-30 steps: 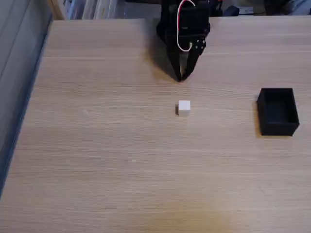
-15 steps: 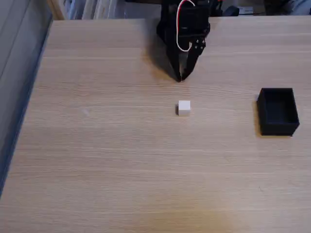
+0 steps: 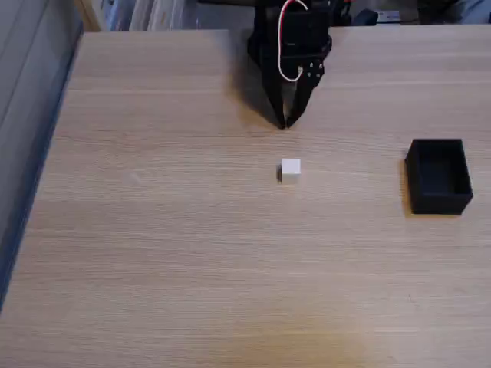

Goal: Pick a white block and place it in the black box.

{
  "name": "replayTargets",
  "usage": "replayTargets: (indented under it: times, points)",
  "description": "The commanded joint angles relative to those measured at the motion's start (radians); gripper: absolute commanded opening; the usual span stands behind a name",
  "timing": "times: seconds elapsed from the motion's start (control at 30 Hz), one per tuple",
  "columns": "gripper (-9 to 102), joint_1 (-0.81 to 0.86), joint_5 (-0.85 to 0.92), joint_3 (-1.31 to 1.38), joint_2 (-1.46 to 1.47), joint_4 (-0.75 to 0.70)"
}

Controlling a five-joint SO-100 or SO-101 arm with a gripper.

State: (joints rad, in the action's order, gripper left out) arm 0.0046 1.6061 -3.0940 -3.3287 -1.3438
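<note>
A small white block [image 3: 290, 169] sits alone near the middle of the wooden table [image 3: 169, 253]. At the right side stands the black box [image 3: 438, 175], open at the top with nothing visible inside. My black gripper [image 3: 285, 123], with red and white wires, hangs at the far edge of the table, its tips pointing down and meeting at a point. It is shut on nothing and sits a short way behind the block, apart from it.
The table's left edge [image 3: 47, 146] runs along a grey wall. Shelving and clutter lie beyond the far edge behind the arm [image 3: 295, 31]. Bare wood spreads across the front and left of the table.
</note>
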Motion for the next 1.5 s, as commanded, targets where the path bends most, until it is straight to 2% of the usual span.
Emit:
replayTargets:
  times: [0.0,0.8,0.97,1.47]
  points:
    - [0,0.003,-0.005,-0.014,-0.003,-0.002]
    - [0,0.005,-0.011,-0.014,-0.003,-0.002]
    - [5,0.003,-0.018,-0.014,0.0,-0.002]
    - [7,-0.034,-0.018,0.083,0.126,0.031]
